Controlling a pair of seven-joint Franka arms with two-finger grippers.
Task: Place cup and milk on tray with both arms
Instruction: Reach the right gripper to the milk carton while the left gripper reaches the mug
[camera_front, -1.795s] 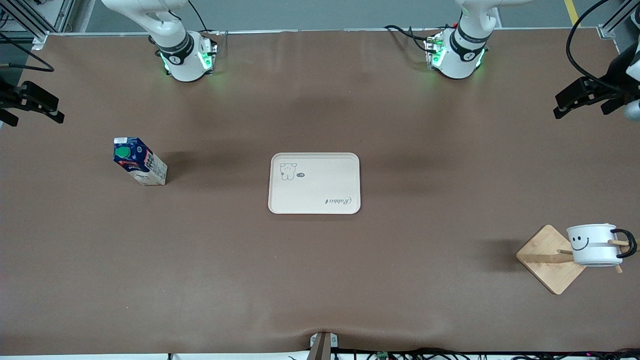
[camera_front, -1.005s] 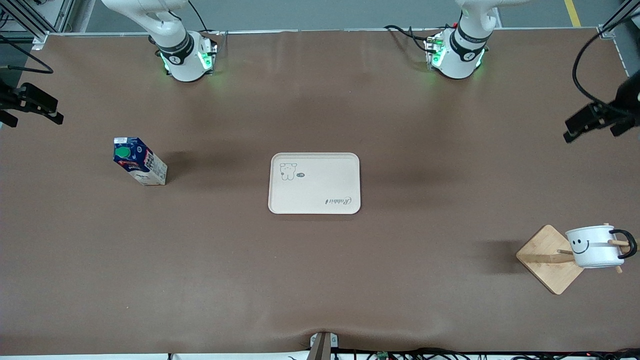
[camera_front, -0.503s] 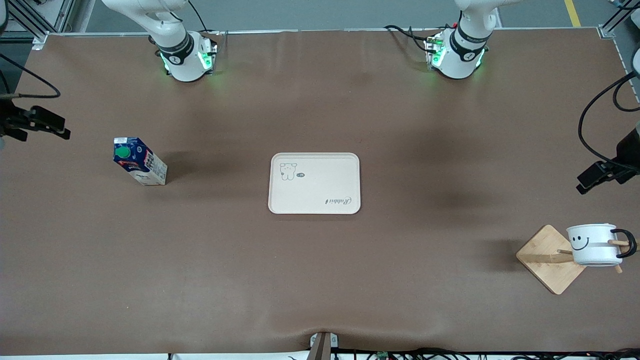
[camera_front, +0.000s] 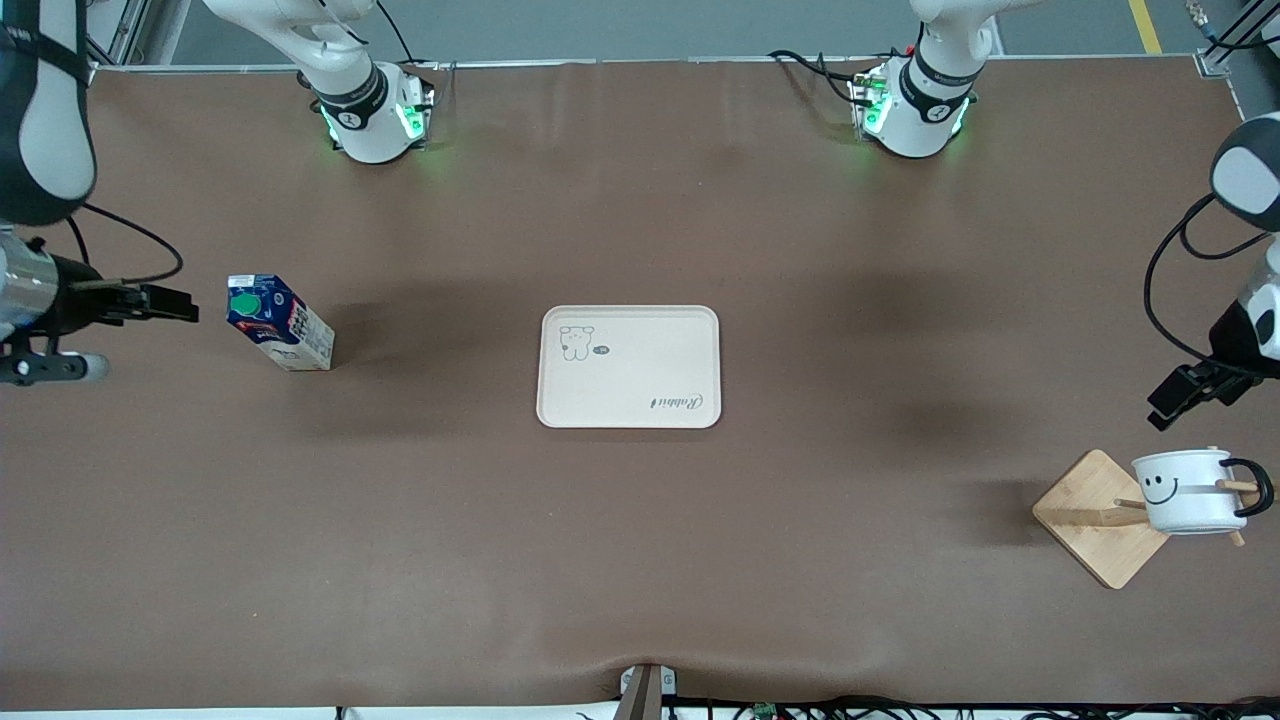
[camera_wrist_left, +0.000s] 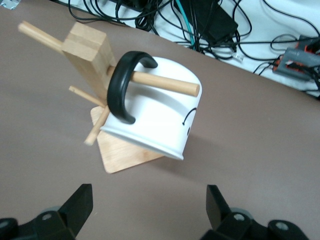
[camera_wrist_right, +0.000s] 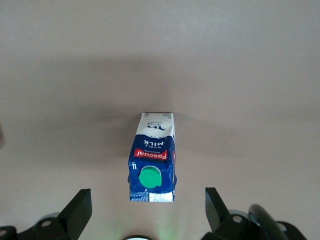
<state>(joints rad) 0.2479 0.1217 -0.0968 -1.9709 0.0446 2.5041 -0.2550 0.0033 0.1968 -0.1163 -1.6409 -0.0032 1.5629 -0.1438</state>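
Note:
The milk (camera_front: 278, 322) stands upright on the table toward the right arm's end; it also shows in the right wrist view (camera_wrist_right: 152, 165), green cap up. My right gripper (camera_front: 185, 304) hangs open and empty beside it, its jaws wide apart (camera_wrist_right: 147, 212), not touching. The cup (camera_front: 1185, 490) hangs by its black handle on a peg of a wooden stand toward the left arm's end; it also shows in the left wrist view (camera_wrist_left: 155, 120). My left gripper (camera_front: 1165, 405) is open and empty (camera_wrist_left: 148, 205) over the table close by the cup. The tray (camera_front: 628, 366) lies bare at mid-table.
The wooden stand has a diamond-shaped base (camera_front: 1098, 517) and an upright post with pegs (camera_wrist_left: 87, 47). Cables and a plug strip (camera_wrist_left: 210, 25) lie off the table edge past the stand. Both arm bases (camera_front: 375, 115) (camera_front: 910, 110) glow green.
My left gripper has come down along the table's end to just by the cup. My right gripper has moved in toward the milk. Cup, milk and tray have not moved.

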